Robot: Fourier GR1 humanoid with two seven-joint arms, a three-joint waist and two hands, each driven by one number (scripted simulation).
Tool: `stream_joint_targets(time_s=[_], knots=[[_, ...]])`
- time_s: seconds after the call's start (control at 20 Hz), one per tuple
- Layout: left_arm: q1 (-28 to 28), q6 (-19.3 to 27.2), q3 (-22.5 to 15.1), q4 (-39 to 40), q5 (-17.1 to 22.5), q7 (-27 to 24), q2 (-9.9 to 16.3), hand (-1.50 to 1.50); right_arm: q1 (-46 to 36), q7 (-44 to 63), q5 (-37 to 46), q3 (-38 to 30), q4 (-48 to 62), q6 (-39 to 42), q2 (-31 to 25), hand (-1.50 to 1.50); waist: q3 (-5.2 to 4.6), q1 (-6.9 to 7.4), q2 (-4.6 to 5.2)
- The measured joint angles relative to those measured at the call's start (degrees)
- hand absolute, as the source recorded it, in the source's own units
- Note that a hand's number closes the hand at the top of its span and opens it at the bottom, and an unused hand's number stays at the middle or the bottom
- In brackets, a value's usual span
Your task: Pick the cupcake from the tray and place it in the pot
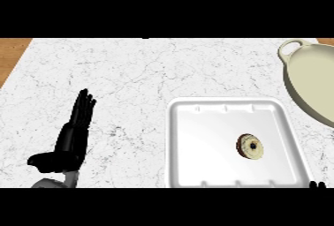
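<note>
A small cupcake (pixel 250 146) with pale frosting and a dark centre lies on its side in the right half of the white tray (pixel 195 132). The cream pot (pixel 313 79) with a loop handle stands at the right edge, partly cut off. My left hand (pixel 72 137) rests at the lower left with straight fingers pointing up, well away from the tray. Only black fingertips of my right hand (pixel 317 185) show at the lower right edge, just below the tray's corner.
The white marble counter (pixel 130 70) spreads to the left of and behind the tray. Wooden floor (pixel 13 53) shows past the counter's left edge.
</note>
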Motion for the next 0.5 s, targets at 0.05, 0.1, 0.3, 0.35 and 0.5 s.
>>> stream_joint_targets(time_s=[0.05,0.1,0.3,0.35,0.5], knots=[[0.04,0.24,-0.15,-0.57,-0.19,0.76,-0.12,0.0,-1.87,3.2,2.0,0.74,-0.04,1.85,0.12,-1.5,0.04,-0.05,-0.14],[-0.21,0.18,0.02,-0.22,-0.25,0.81,-0.25,0.0,-3.89,6.64,3.95,1.59,-0.07,4.14,0.21,-1.5,0.06,-0.03,-0.18],[-0.46,0.11,0.24,0.46,-0.69,0.96,-1.03,0.0,-12.47,19.63,9.14,3.33,2.35,12.32,0.41,-1.5,0.13,-0.09,-0.4],[-0.82,0.49,0.08,0.6,-1.23,1.0,-1.53,0.0,-14.89,22.59,9.84,4.05,3.46,13.91,0.44,-1.5,0.15,-0.18,-0.47],[0.48,-0.09,0.64,-0.12,-1.79,1.05,-1.62,0.0,-20.98,28.0,10.04,5.3,6.71,17.1,0.48,-1.5,0.21,-0.39,-0.69]])
